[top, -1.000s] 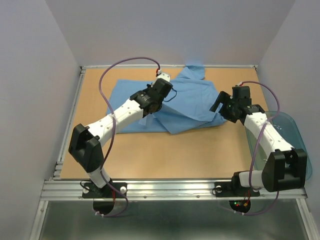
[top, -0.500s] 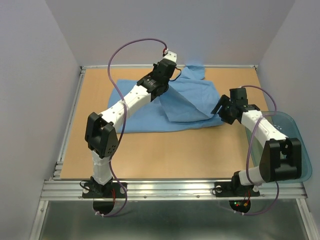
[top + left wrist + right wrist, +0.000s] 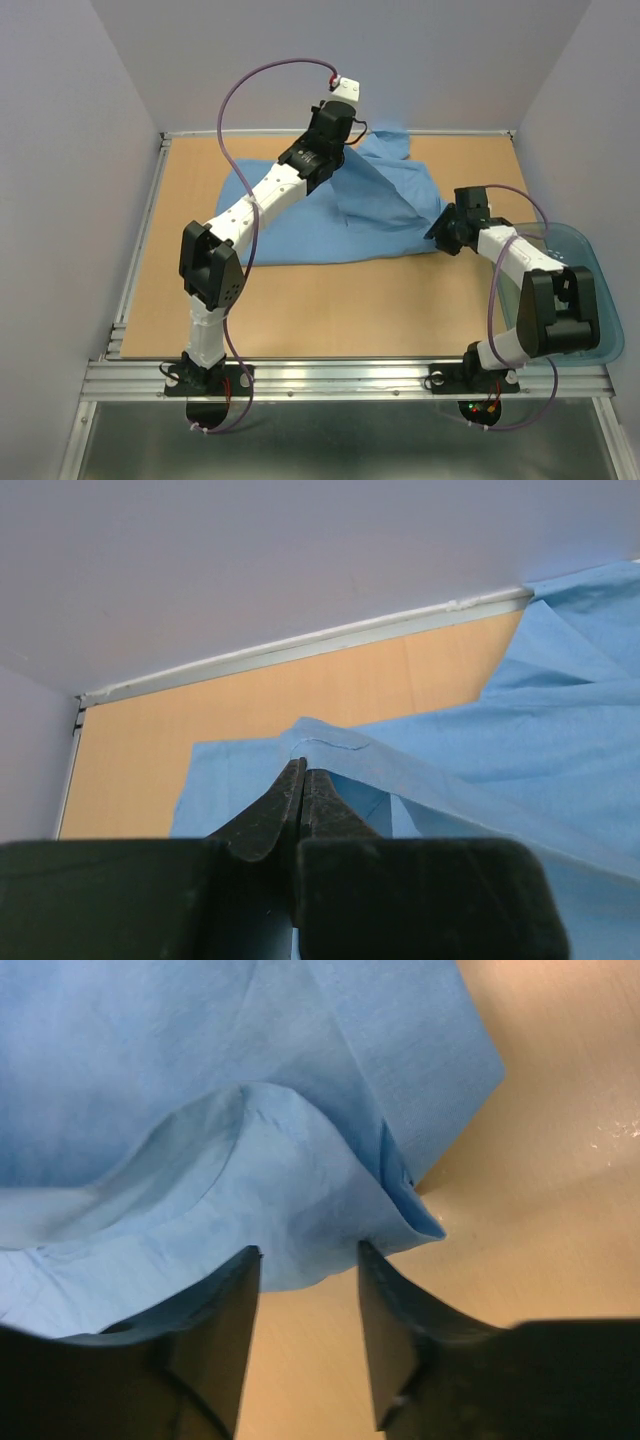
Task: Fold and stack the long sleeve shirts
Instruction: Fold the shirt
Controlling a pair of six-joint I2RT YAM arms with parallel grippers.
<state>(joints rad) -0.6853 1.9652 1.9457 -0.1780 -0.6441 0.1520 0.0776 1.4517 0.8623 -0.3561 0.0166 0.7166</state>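
Two grippers are working one light blue shirt (image 3: 300, 225) here. The left gripper (image 3: 303, 772) has its fingers pressed tight together on a thin ridge of cloth, raised off the wooden table (image 3: 300, 300). The rest of the shirt falls away below the tips and off to their right. The right gripper (image 3: 305, 1260) has its fingers a moderate gap apart. A folded hem corner lies just at and beyond the tips, and it does not look clamped.

The danger, I'd say, is that left pinch. Only a sliver of cloth sits at the very fingertips, and thin fabric like this could slide out under any pull. With nothing pinning the hem by the right fingers, the whole shirt may drag along and the fold land crooked.

The left arm is stretched long and high, wrist lifted over the far half of the table. The right arm is folded tight and low, elbow by the teal tub (image 3: 590, 270), fingers aimed at the shirt's edge.
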